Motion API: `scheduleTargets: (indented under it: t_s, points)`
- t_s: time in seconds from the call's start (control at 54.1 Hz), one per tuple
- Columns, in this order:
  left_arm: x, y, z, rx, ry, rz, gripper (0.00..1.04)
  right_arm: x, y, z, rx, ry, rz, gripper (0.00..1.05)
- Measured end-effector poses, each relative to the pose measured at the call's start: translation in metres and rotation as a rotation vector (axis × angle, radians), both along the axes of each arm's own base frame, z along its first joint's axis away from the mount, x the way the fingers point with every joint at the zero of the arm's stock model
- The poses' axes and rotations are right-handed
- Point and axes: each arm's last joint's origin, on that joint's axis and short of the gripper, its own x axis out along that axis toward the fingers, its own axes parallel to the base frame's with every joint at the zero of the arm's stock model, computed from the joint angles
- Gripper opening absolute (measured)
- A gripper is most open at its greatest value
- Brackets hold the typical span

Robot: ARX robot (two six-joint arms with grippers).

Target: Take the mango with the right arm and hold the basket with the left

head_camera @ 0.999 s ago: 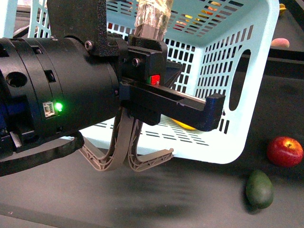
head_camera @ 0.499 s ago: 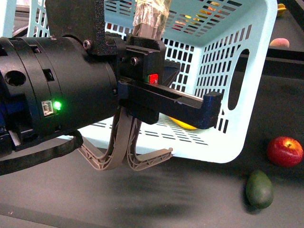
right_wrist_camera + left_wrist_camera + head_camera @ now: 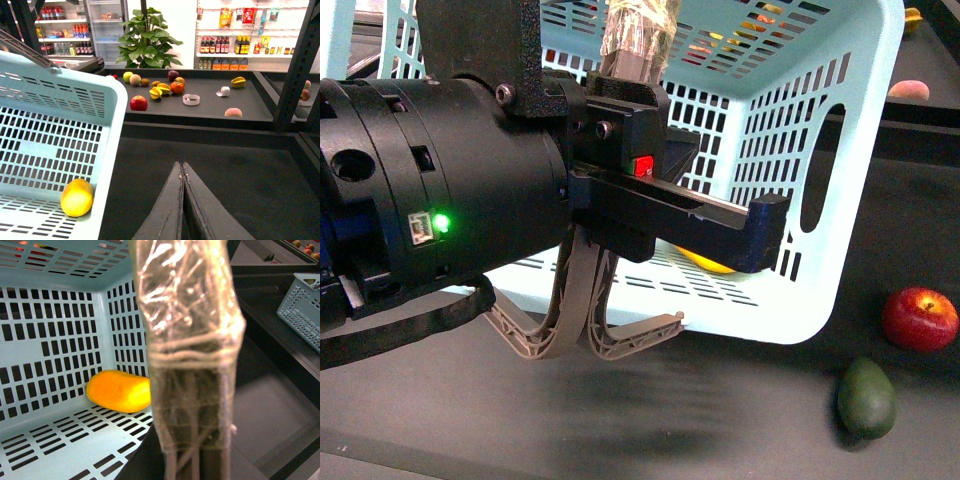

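Plastic basket (image 3: pixel 860 120) | left hand (image 3: pixel 595 335) at near rim, likely steadying, closure indeterminate | mango (image 3: pixel 119 391) inside | right hand (image 3: pixel 182 169) closed, empty

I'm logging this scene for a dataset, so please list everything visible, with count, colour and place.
basket: one, light blue, slatted, on the dark table
mango: one, yellow-orange, inside the basket on its floor
apple: one, red, on the table right of the basket
egg-shaped fruit: one, dark green, nearer the camera than the apple
mixed fruit: several, red, yellow, orange, on the far counter
potted plant: one, green, behind that counter
left gripper: one, plastic-wrapped, at the basket's edge; grip unclear
right gripper: one, dark, shut and empty, over bare table beside the basket
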Motion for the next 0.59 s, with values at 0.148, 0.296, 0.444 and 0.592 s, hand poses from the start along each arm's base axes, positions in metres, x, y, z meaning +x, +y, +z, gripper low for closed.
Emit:
scheduleTargets:
  t_s: [0.148,0.296,0.444,0.592]
  points:
    - [0.000,0.000,0.000,0.000,0.000,0.000,0.07,0.000,0.000,0.000,-0.002,0.000,0.000,0.21]
    - [0.000,0.000,0.000,0.000,0.000,0.000,0.07,0.000,0.000,0.000,-0.002,0.000,0.000,0.44]
    - [0.001,-0.001,0.000,-0.019,-0.015,0.057,0.07,0.000,0.000,0.000,-0.002,0.000,0.000,0.70]
    - [0.019,-0.008,-0.001,-0.131,-0.007,0.216,0.07,0.000,0.000,0.000,-0.002,0.000,0.001,0.93]
